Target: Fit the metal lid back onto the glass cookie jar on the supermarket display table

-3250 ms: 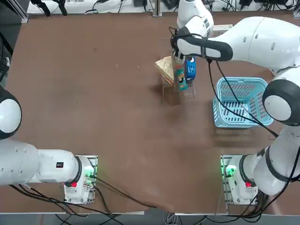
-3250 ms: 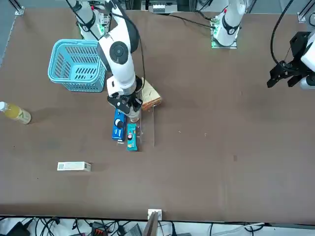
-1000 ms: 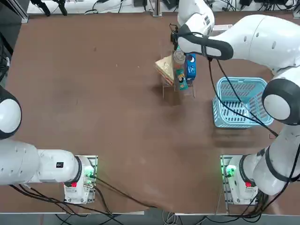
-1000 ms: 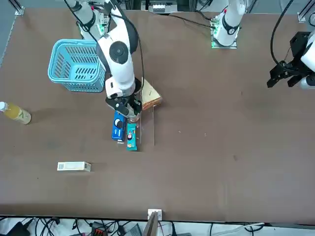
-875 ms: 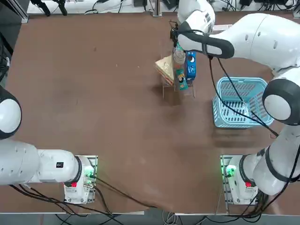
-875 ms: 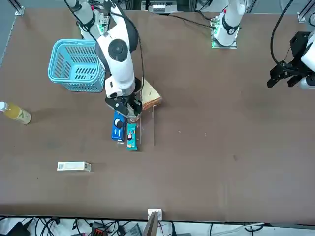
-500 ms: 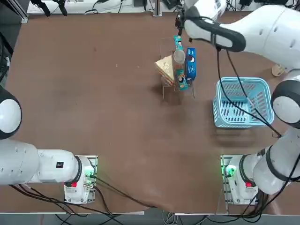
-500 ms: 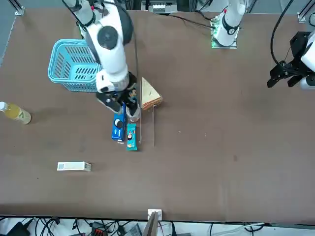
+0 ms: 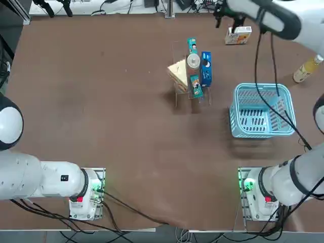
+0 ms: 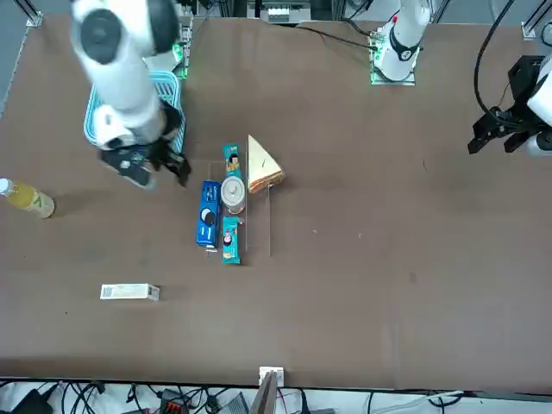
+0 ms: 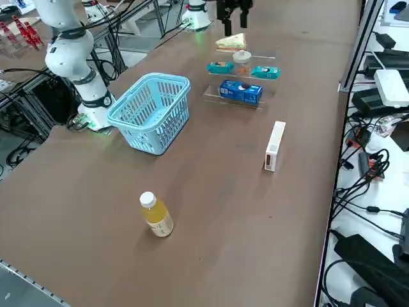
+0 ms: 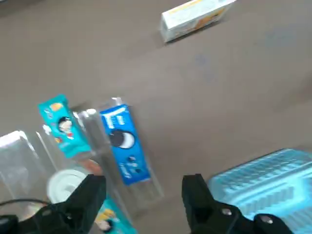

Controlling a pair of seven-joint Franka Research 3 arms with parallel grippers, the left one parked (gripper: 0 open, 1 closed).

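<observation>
The glass cookie jar [image 9: 193, 63] stands in a clear rack among snack packets on the supermarket display table [image 9: 101, 111]. The metal lid [image 9: 193, 60] lies flat on top of the jar, a silvery disc that also shows in the front view [image 10: 233, 191] and the side view [image 11: 241, 55]. My right gripper [image 9: 229, 17] hangs high above the table, away from the jar and over toward the white snack box. In the wrist view the gripper [image 12: 144, 195] is open with nothing between its fingers [image 12: 90, 194], and the lidded jar [image 12: 66, 184] is below and off to one side.
Around the jar lie a wrapped sandwich [image 9: 178, 75], a blue packet [image 9: 205, 68] and two teal packets [image 9: 192, 46]. A blue basket [image 9: 262, 110] stands to the right. A white snack box [image 9: 238, 35] and a bottle of yellow liquid [image 9: 305, 69] are at the far right.
My right gripper has opened and come off the lid, which stays on the jar. The arm has risen and swung away toward the far right of the table.
</observation>
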